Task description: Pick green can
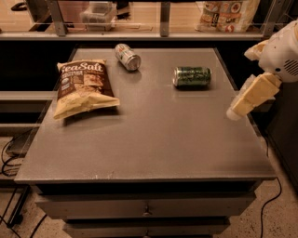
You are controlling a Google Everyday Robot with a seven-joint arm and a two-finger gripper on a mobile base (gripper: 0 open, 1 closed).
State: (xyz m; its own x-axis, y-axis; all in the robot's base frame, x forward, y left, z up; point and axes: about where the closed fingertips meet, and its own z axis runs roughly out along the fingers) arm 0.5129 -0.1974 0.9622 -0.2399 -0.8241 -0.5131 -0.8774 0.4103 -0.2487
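Observation:
The green can (192,76) lies on its side on the grey table (153,135), at the far right part of the top. It is dark green with a mottled pattern and silver ends. My gripper (241,84) hangs over the table's right edge, to the right of the can and a little nearer the front. It is apart from the can. Its two cream fingers (251,95) stand apart with nothing between them, one reaching down and left toward the table top.
A silver-white can (127,56) lies on its side at the far middle. A brown Sea Salt chip bag (83,87) lies at the left. A shelf with bags and boxes (223,14) runs behind the table. Drawers sit below the top; cables lie on the floor.

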